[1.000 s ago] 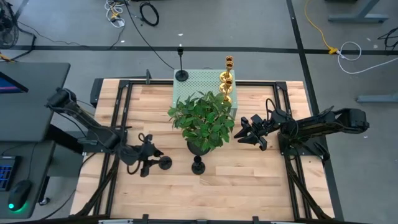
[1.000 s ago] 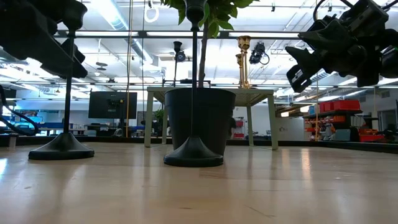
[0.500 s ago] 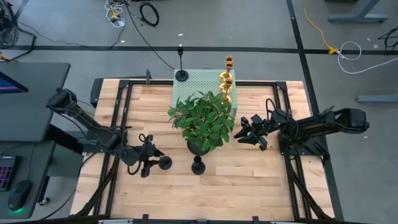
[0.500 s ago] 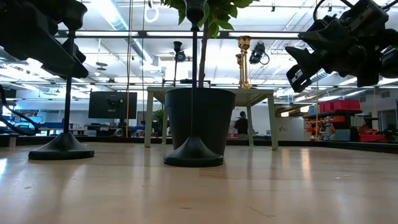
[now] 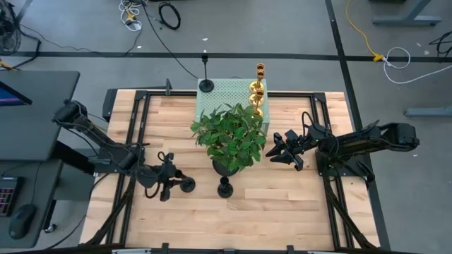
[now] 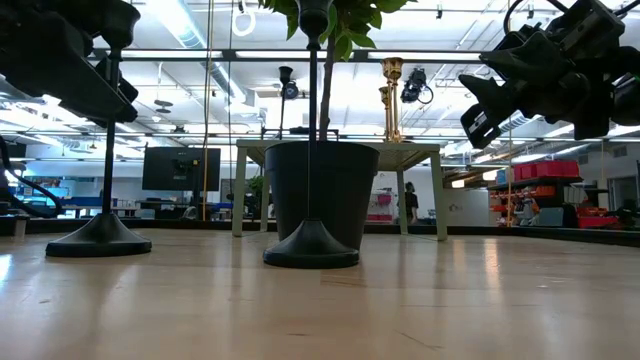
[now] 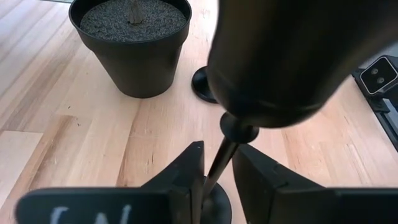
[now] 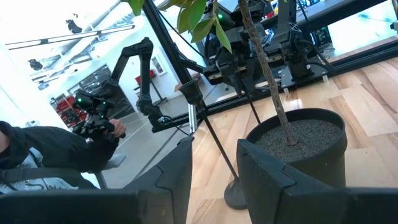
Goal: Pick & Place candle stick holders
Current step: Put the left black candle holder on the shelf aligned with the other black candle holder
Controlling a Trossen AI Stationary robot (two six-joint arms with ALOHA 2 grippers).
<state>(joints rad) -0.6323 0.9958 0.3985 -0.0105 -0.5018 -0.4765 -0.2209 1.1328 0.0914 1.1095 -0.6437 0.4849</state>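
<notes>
A black candlestick stands upright on its round base at the near left. My left gripper is open, with one finger on each side of its thin stem, below the cup. A second black candlestick stands on its base in front of the plant pot. Two gold candlesticks and a third black one stand on a pale green perforated platform at the far edge. My right gripper is open and empty, right of the plant. My left gripper has the stem between its fingers, close to one finger, with a gap to the other. Whether a finger touches the stem cannot be told. The fingers come slanting down from the table's left side, across the upright stem.
A leafy plant in a black pot stands mid-table between the two arms. Black frame rails run along the table's left and right sides. Bare wood lies at the near right.
A person in the room behind the table has walked toward the right. The grippers and candlesticks stay where they were.
</notes>
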